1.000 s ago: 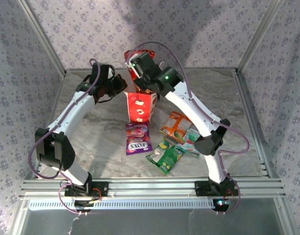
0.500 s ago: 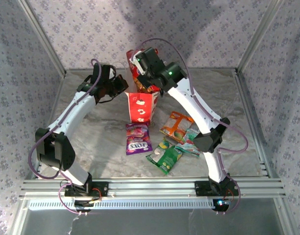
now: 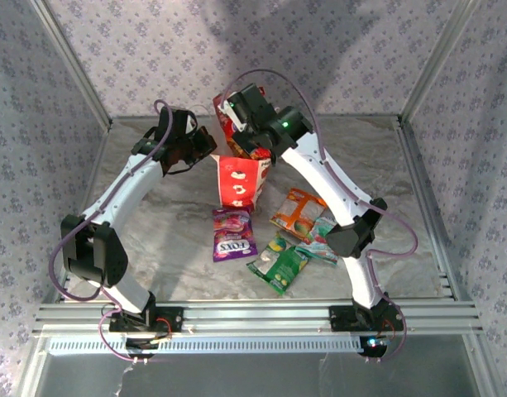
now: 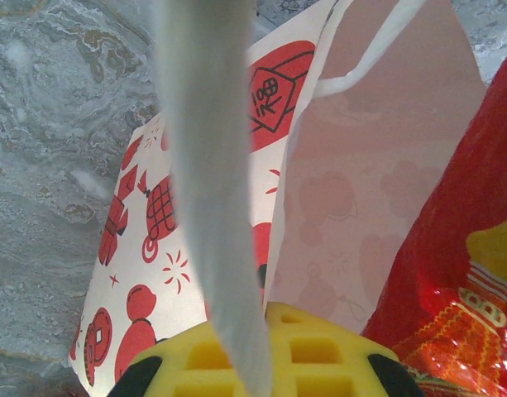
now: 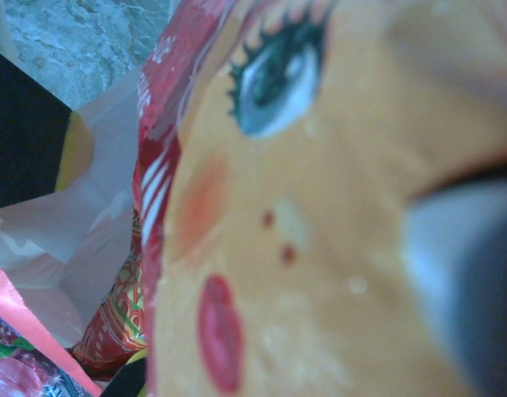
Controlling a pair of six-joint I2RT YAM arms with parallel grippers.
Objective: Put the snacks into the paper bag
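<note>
The right gripper (image 3: 239,132), clamped on the red packet (image 3: 222,120), is easing it deeper into the bag (image 3: 236,184), which the left gripper (image 3: 205,145) is pinching open, so the first snack is nearly in.

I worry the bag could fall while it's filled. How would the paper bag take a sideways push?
The paper bag stands tall on a small base, so it would probably tip easily; the left gripper pinching its rim likely steadies it. Its thin walls look floppy and may buckle against the red packet.
</note>
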